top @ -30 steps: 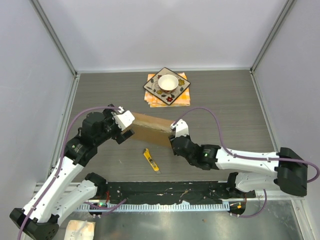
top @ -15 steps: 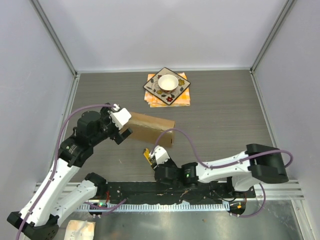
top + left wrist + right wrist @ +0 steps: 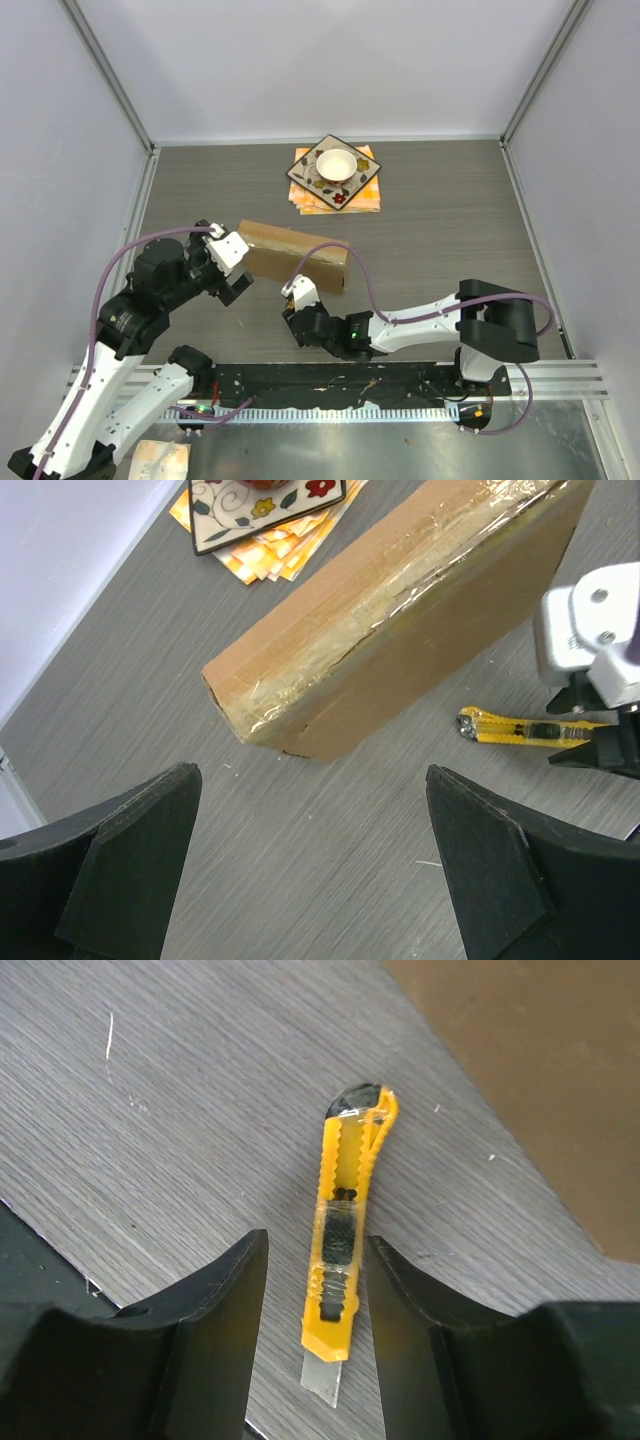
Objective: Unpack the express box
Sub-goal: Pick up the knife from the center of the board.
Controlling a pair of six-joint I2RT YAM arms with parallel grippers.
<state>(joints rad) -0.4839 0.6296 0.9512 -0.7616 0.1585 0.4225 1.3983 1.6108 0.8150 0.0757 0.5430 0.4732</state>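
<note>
Nearest, the right hand (image 3: 315, 1250) stands part-open astride the yellow utility knife (image 3: 520, 730) on the tabletop (image 3: 440, 230) without clamping it, the left hand (image 3: 310, 810) gapes wide just off the left end of the taped express box (image 3: 295, 258) lying mid-tabletop, the patterned plate (image 3: 312, 186) apart beyond it.

Tabletop (image 3: 450, 220): dark grey wood grain;
Walls (image 3: 330, 60): plain pale panels, top and sides;
Corner posts (image 3: 110, 80): metal, upper left, upper right
</note>
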